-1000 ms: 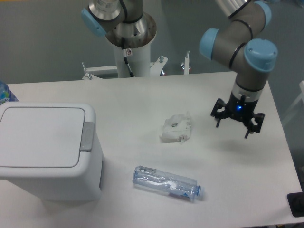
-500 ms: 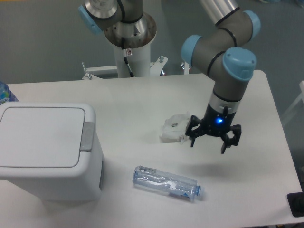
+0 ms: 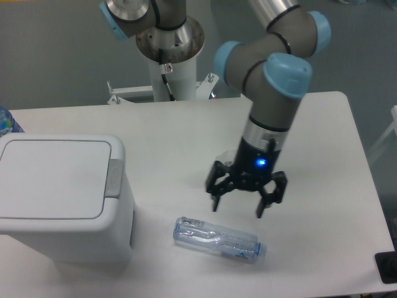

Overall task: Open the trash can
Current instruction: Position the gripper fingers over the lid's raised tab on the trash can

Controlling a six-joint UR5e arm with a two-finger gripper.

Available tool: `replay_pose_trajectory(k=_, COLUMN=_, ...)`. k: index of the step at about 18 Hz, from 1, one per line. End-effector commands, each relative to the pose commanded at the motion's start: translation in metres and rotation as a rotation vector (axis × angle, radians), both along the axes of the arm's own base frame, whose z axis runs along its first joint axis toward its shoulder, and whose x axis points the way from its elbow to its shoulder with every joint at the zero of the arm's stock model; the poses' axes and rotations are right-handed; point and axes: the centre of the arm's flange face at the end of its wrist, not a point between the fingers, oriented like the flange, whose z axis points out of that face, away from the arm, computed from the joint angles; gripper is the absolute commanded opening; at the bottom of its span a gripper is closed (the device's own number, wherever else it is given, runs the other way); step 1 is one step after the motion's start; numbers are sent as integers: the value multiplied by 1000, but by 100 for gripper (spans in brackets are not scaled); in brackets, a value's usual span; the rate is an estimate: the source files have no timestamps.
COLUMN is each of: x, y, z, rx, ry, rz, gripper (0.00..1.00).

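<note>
The trash can (image 3: 62, 198) is a large boxy white bin at the left of the table. Its flat white lid (image 3: 53, 177) lies shut, and the grey push tab (image 3: 114, 178) sits on its right rim. My gripper (image 3: 247, 200) hangs open and empty over the middle of the table, well to the right of the can and apart from it. Its fingers point down high above the clear bottle.
A clear plastic bottle (image 3: 217, 239) lies on its side near the table's front. A crumpled white packet (image 3: 228, 158) lies behind my gripper, mostly hidden by it. The robot's white base column (image 3: 170, 59) stands at the back. A blue-capped bottle (image 3: 6, 121) peeks in at far left.
My gripper has moved left and toward the front, from the table's right side to above the bottle, now covering the white packet. The trash can lid has stayed shut.
</note>
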Motion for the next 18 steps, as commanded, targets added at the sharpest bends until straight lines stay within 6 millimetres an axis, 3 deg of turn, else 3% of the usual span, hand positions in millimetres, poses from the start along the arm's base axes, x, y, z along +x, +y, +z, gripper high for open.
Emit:
replay_pose_trajectory(k=5, x=36, y=-4, z=44, rx=86, ry=-57, rz=17, gripper=100)
replay_pose_trajectory(k=9, x=63, y=4, z=52, rx=85, ry=-103, rz=42, gripper=100)
replay_pose_trajectory(k=11, x=83, y=14, z=39, rx=69, ry=-114, rz=3, gripper=100)
replay_pose_trajectory(k=14, x=90, y=13, z=18, rx=40, ry=-136, rz=-3, gripper=100)
replay_pose_trajectory(k=18, x=92, y=13, z=18, rx=41, ry=-132, rz=-9, gripper=100)
